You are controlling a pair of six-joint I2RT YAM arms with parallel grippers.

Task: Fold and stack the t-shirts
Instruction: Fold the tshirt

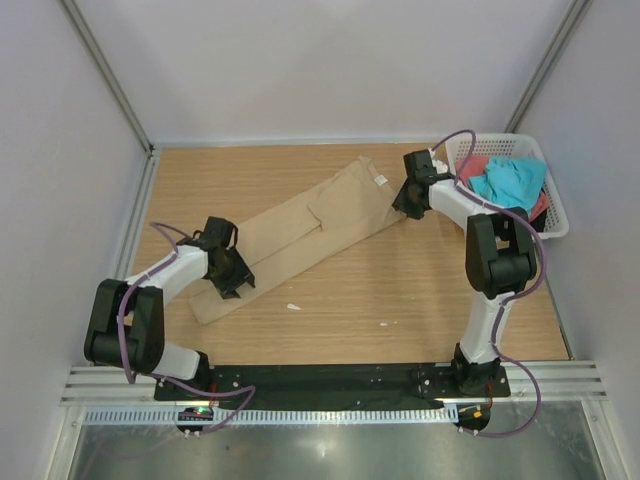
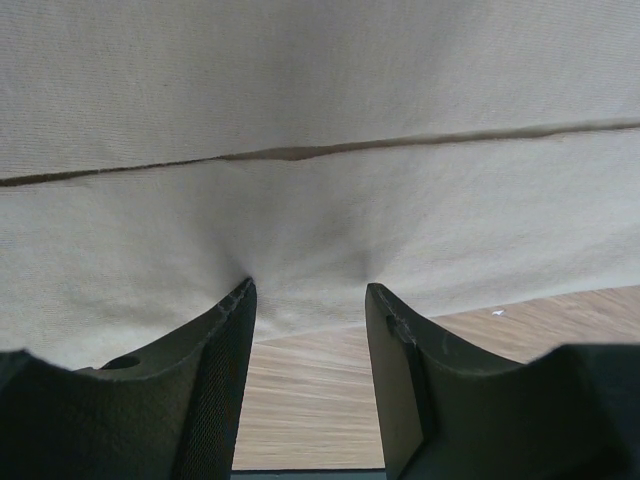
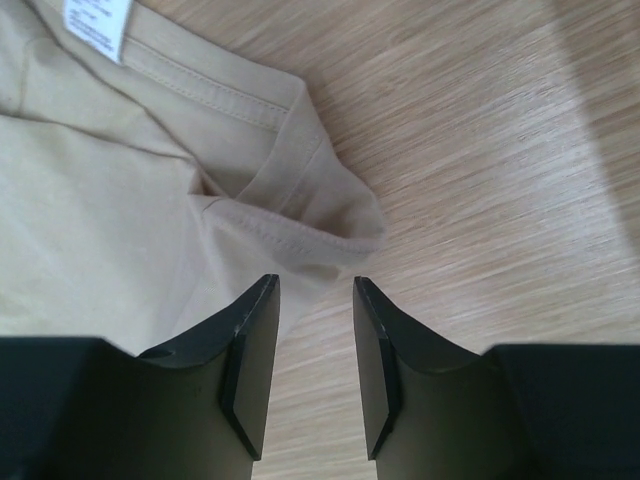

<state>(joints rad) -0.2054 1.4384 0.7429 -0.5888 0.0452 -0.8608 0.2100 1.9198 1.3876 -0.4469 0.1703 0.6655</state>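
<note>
Left jaws stood half apart, tips puckering the hem of the tan shirt [image 1: 300, 235]; whether they gripped, I could not tell. Right jaws gaped empty just short of its collar end. The shirt lay as a long strip, diagonal on the desk [image 1: 400, 300]. I judged the next move: pinch both ends, fold across.

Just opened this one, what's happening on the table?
A tan t-shirt lies diagonally on the table as a folded strip. The left hand is at its near-left end, jaws apart, tips against the puckered edge. The right hand sits at the collar end, jaws apart, gripping nothing. A turquoise shirt and a coral-red shirt lie in the white basket at far right.
</note>
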